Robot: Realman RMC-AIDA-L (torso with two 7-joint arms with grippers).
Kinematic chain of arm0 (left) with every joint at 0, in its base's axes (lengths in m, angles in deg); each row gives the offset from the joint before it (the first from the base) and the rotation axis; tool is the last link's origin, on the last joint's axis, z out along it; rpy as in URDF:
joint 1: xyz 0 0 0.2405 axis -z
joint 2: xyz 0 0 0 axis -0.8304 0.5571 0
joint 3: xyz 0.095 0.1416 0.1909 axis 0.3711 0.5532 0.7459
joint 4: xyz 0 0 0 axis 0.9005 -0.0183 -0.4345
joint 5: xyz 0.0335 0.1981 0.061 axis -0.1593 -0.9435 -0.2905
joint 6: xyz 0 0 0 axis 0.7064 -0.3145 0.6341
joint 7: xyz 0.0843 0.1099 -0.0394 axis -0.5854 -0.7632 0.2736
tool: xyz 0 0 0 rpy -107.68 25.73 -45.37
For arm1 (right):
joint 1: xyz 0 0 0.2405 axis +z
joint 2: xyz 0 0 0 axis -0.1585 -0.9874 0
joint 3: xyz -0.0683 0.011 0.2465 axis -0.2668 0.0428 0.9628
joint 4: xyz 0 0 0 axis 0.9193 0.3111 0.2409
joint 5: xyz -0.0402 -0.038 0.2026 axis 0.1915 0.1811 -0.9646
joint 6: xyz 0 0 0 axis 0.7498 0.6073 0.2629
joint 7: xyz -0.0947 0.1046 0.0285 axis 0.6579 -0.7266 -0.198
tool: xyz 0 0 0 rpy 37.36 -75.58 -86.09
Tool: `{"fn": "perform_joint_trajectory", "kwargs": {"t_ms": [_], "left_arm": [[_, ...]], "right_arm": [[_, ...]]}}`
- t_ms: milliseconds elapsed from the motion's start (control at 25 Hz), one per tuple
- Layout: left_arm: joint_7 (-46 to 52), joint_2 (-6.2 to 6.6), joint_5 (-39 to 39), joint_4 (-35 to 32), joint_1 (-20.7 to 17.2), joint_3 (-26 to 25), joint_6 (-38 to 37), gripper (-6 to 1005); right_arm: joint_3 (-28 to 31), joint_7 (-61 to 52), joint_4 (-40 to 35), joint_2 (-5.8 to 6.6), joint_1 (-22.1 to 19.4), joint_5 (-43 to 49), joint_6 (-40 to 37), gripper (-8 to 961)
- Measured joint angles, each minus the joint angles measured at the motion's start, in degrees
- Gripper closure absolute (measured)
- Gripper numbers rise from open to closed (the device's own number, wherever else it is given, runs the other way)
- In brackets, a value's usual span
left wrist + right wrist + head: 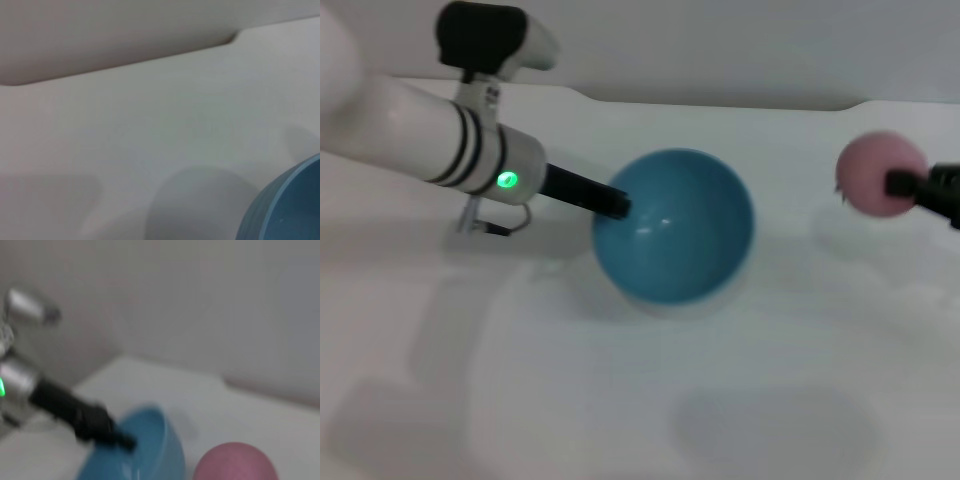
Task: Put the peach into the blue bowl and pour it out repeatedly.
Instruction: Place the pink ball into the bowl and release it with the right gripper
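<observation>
Head view: left gripper clamps bowl rim; right gripper clamps peach, right of bowl; peach likely light, smooth.

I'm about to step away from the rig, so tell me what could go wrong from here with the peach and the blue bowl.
1. The right gripper holds the peach off to the side of the blue bowl, not over it; released now, it would likely land on the white table.
2. The left gripper grips the bowl only at its rim, and the bowl looks tilted, so it may slip or swing.
3. The arms could collide as the peach nears.
</observation>
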Motion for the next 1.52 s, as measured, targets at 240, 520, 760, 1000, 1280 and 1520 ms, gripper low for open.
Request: {"fn": "perform_joint_trajectory", "kwargs": {"t_ms": [240, 520, 760, 1000, 1280, 1520], "left_arm": [[0.0, -0.15, 3.7, 1.5, 3.2, 6.9, -0.5, 1000], [2.2, -0.24, 4.8, 4.1, 7.4, 15.7, -0.5, 999], [3.7, 0.05, 4.3, 4.2, 8.3, 16.6, -1.0, 1000], [3.4, 0.08, 4.2, 4.3, 8.6, 16.6, -1.4, 1000], [3.3, 0.02, 4.2, 4.3, 9.0, 16.6, -1.4, 1000], [3.0, 0.05, 4.1, 4.7, 8.7, 16.7, -0.9, 999]], "right_arm": [[-2.4, 1.6, -3.9, -0.18, 0.9, -4.8, -6.1, 881], [-16.8, 1.8, -3.9, -0.24, 4.6, -3.0, -6.1, 908], [-21.8, -1.6, -3.6, -0.27, 6.1, 1.2, -3.0, 907], [-24.6, -5.1, -2.8, -0.34, 6.7, 6.6, -0.5, 908], [-26.9, -8.7, -1.8, -0.37, 7.6, 8.2, 0.9, 877], [-26.7, -11.7, -2.2, -0.45, 7.7, 8.6, 2.8, 769]]}}
